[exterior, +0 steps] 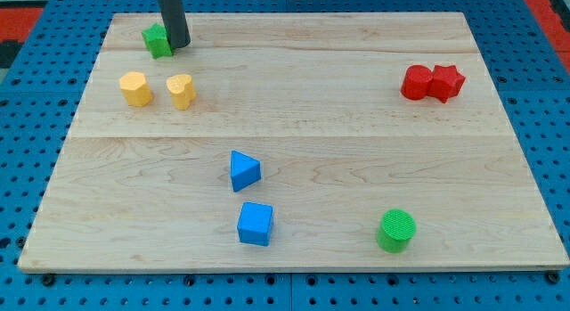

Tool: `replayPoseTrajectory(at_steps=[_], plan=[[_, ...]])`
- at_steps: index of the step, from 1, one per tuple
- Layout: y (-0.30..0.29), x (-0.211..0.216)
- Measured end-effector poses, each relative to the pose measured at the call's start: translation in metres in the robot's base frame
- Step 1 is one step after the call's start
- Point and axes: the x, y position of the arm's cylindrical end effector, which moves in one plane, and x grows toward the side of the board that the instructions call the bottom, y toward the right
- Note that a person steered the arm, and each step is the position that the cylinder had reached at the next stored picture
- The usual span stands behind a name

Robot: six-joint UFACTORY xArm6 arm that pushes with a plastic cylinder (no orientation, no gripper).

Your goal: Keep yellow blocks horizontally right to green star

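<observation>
I have no pincer; my tip is touching the green star's right side at the counter's top left, while two yellow blocks are sitting just below

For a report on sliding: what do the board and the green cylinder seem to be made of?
The board looks like pale wood, matte, with visible grain and plank seams. The green cylinder looks like plastic, possibly 3D-printed: fine ridges on its top, uniform colour. My tip touches the green star.
</observation>
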Motion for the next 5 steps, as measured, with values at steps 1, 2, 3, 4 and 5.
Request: replayPoseTrajectory(at_steps=[1, 2, 3, 4, 5], plan=[[0.001, 0.004], [0.019, 0.01], [0.072, 0.094], [0.016, 0.187], [-0.077, 0.155]])
